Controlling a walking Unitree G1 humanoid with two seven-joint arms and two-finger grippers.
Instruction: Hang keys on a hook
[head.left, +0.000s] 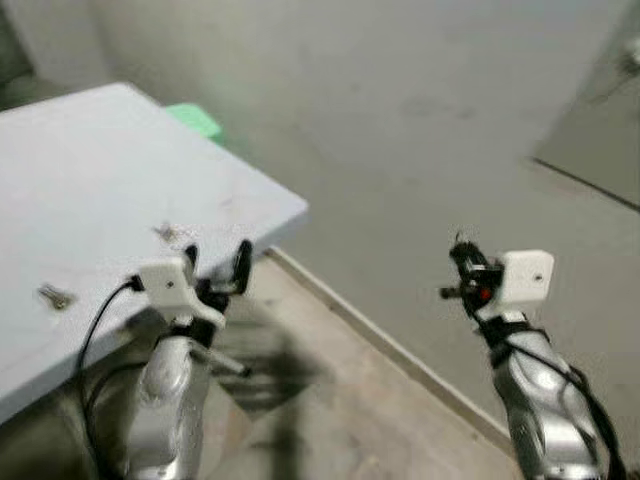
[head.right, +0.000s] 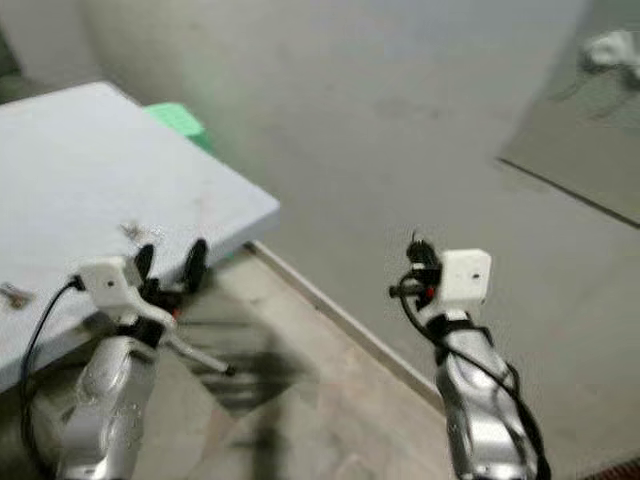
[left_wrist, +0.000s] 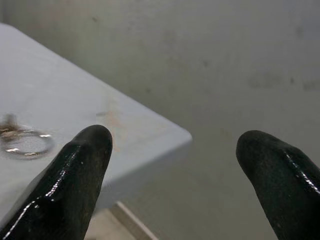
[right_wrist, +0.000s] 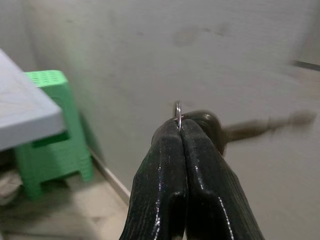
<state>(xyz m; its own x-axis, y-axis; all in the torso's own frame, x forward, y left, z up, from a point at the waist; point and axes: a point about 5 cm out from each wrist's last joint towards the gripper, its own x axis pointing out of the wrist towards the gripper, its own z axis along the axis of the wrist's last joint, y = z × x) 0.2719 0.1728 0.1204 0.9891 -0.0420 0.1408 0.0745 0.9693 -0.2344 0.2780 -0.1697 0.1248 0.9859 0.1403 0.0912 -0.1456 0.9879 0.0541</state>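
My right gripper (right_wrist: 181, 125) is shut on a key ring (right_wrist: 177, 108), and a blurred key (right_wrist: 260, 126) sticks out to one side of it. In the eye views that right gripper (head.left: 463, 272) is raised in front of the grey wall (head.left: 400, 100). The left gripper (head.left: 216, 260) is open with nothing between its fingers (left_wrist: 82, 165). It hovers by the corner of the pale blue table (head.left: 100, 180). Another key ring (left_wrist: 25, 143) lies on the table just beyond the left gripper. A second small metal piece (head.left: 55, 296) lies nearer the table's front edge.
A green plastic stool (right_wrist: 47, 145) stands against the wall behind the table. A grey panel (head.right: 580, 130) with a pale blurred object (head.right: 610, 45) on it sits at the upper right. Bare tan floor (head.left: 330, 400) runs between the arms.
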